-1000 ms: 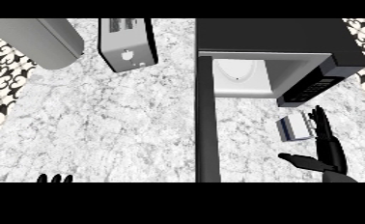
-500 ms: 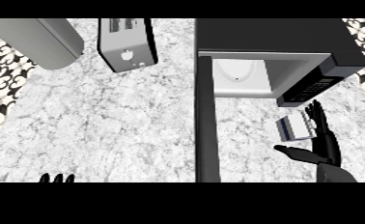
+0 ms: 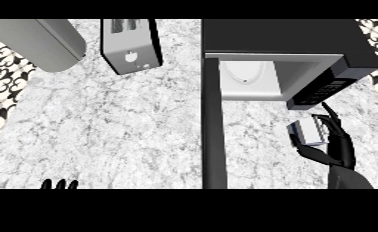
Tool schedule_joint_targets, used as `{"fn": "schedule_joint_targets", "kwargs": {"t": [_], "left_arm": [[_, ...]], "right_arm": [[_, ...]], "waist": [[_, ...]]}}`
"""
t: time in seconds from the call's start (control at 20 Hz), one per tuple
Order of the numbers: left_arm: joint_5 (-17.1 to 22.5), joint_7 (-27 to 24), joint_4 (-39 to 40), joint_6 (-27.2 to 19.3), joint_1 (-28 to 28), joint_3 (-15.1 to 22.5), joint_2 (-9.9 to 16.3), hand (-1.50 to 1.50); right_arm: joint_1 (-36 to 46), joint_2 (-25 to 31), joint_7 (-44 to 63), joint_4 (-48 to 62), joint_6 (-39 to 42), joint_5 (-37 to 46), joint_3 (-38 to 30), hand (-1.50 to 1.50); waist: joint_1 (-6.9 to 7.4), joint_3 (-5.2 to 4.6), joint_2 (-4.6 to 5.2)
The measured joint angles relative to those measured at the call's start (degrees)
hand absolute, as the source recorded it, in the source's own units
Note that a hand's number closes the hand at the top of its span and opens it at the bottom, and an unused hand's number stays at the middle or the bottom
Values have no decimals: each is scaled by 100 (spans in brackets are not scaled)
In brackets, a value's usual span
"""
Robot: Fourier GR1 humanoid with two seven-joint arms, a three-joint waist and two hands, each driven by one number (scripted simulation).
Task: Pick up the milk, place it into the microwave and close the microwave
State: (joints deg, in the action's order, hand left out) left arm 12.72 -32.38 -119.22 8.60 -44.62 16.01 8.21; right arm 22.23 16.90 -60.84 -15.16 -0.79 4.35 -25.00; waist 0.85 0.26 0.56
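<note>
Right hand at four o'clock, fingers and thumb wrapped round milk, microwave door open, left hand at seven o'clock, finger state cannot be told.

The milk is sitting between the right hand's fingers and thumb, the microwave lying beyond the fingertips.
</note>
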Motion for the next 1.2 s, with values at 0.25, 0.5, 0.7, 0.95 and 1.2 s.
{"fn": "schedule_joint_targets", "kwargs": {"t": [0.25, 0.5, 0.7, 0.95, 1.2], "left_arm": [[91, 19, -8, 40, -17, -74, 58, -150], [91, -129, 85, 115, -93, -92, 88, -150], [44, -205, 109, 124, -184, -68, 99, -150], [83, -188, 7, 101, -248, -41, 82, -150], [65, -187, 65, 47, -189, -34, 33, -150]], "right_arm": [[67, -105, -74, 44, -188, -129, -167, 150], [80, -495, -183, -45, -425, -198, -225, 150], [45, -721, -215, -187, -422, -267, -222, 150], [-33, -853, -127, -443, -407, -320, -160, 150], [-293, -985, -63, -1029, -381, -244, 90, 150]], "waist": [[-8, 0, 10], [-25, -7, 6], [-53, 7, 6], [-98, 37, 11], [-161, 15, -36]]}}
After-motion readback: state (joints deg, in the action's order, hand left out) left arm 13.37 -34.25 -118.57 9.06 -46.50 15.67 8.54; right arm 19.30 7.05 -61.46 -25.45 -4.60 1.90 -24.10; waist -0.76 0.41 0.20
